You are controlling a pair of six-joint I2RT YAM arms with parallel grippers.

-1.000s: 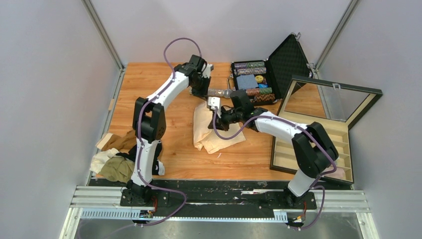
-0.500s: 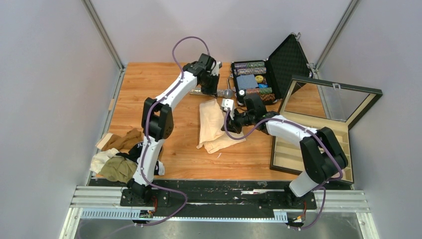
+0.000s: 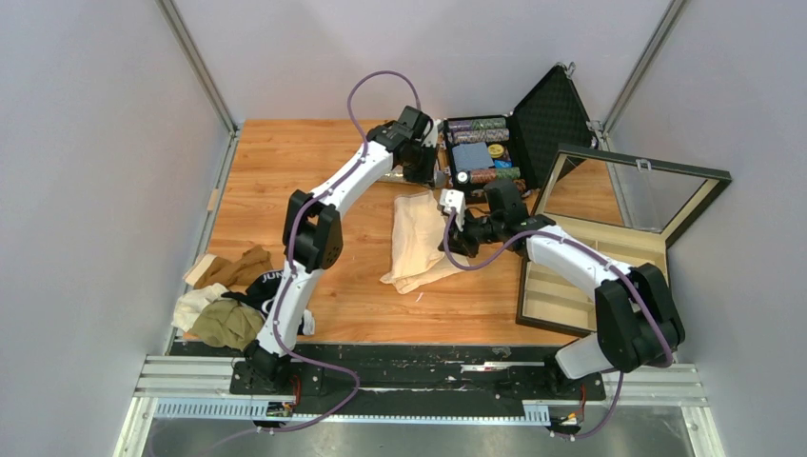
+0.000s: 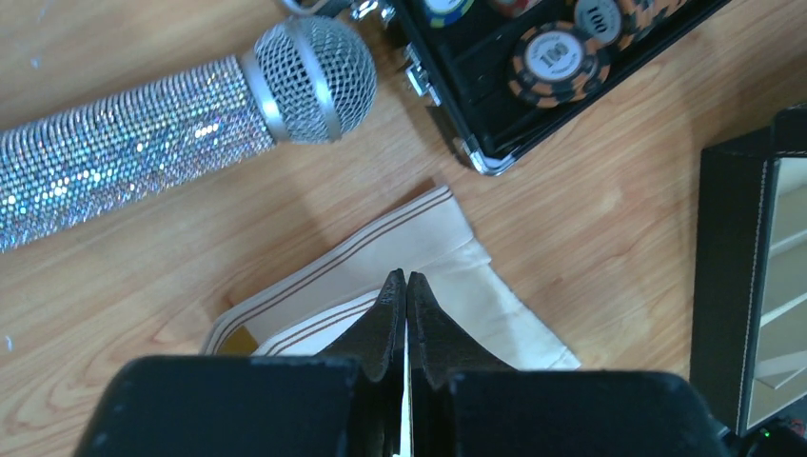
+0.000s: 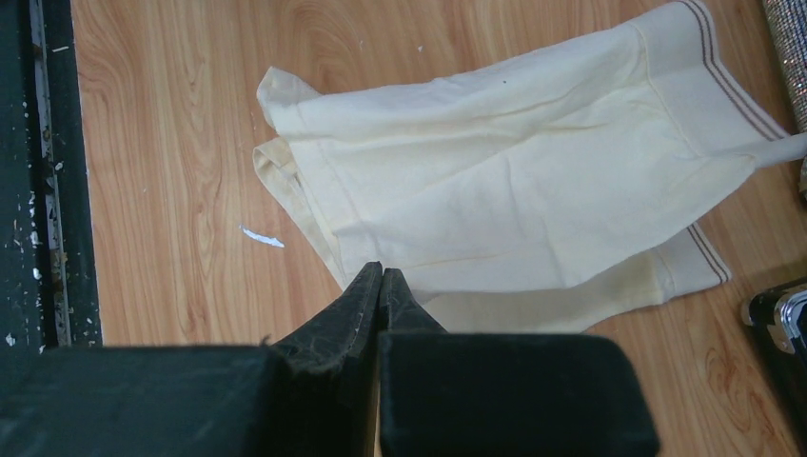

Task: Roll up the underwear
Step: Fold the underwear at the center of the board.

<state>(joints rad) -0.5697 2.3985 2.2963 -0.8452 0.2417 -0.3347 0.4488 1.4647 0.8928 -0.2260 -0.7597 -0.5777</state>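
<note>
A cream-beige underwear (image 3: 417,238) with brown waistband stripes lies folded over on the wooden table; it also shows in the left wrist view (image 4: 428,238) and the right wrist view (image 5: 514,181). My left gripper (image 3: 427,181) (image 4: 406,278) is shut on its striped waistband corner at the far end. At the cloth's near right edge, my right gripper (image 3: 453,240) (image 5: 381,271) is shut on a corner of the top layer. More underwear, brown (image 3: 238,267), black (image 3: 268,283), white (image 3: 195,303) and olive-green (image 3: 226,324), is piled at the table's left front.
A glittery silver microphone (image 4: 171,133) lies just beyond the cloth. An open black case of poker chips (image 3: 481,157) stands at the back. On the right sits an open compartment box (image 3: 609,276) with a glass lid (image 3: 628,186). A white scrap (image 5: 262,237) lies on the wood.
Both arms have moved to the right, dragging the cream underwear with them. The cloth now lies narrower and closer to the chip case.
</note>
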